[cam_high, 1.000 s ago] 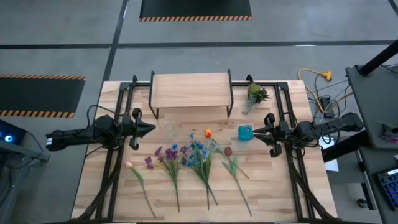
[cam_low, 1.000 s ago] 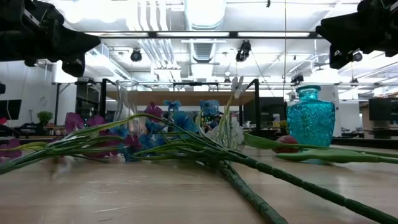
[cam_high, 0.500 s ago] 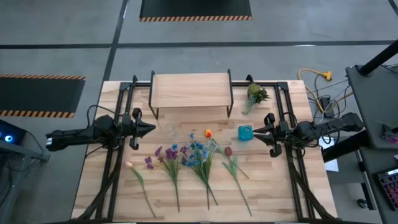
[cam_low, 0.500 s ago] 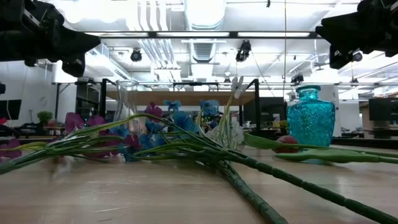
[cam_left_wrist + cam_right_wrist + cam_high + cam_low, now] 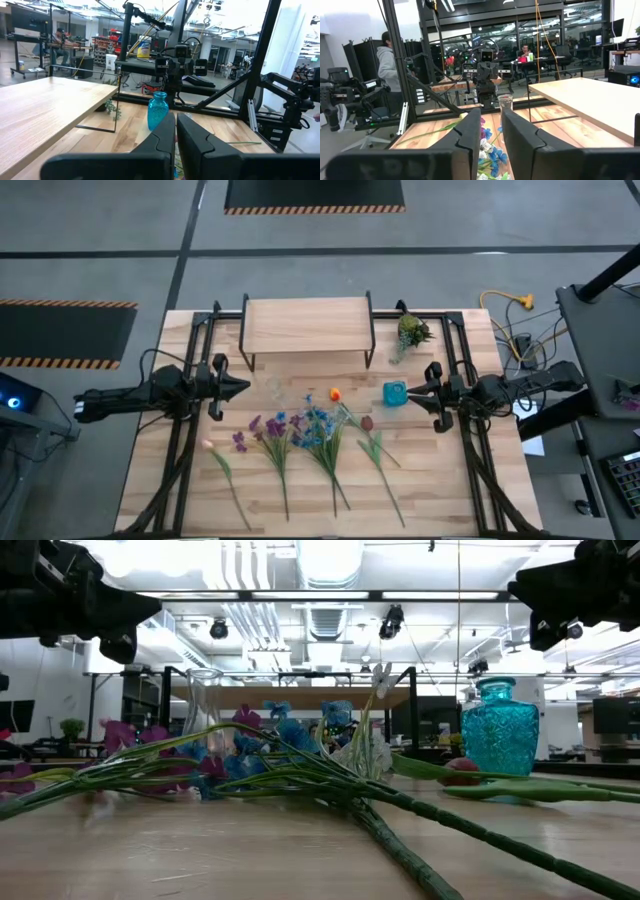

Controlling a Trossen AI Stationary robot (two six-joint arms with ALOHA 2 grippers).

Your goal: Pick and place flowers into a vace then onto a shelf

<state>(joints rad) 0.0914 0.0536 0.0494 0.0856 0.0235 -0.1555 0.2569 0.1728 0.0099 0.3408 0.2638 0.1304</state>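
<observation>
Several long-stemmed flowers (image 5: pixel 300 435) lie flat on the table's middle with their blooms toward the far side; the low view shows the flowers (image 5: pixel 250 765) as a loose heap. The shelf (image 5: pixel 307 325) stands on its black legs at the far middle. A blue vase (image 5: pixel 394 393) and a clear glass vase (image 5: pixel 273 388) stand upright in front of it. My left gripper (image 5: pixel 243 387) hovers shut left of the clear vase. My right gripper (image 5: pixel 410 392) hovers open just right of the blue vase. Neither touches anything.
A short green spiky sprig (image 5: pixel 410 332) sits at the far right, beside the shelf. Black frame rails (image 5: pixel 190 440) run along both sides of the table. Bare wood lies near the front edge. A person (image 5: pixel 387 75) stands in the room beyond the table.
</observation>
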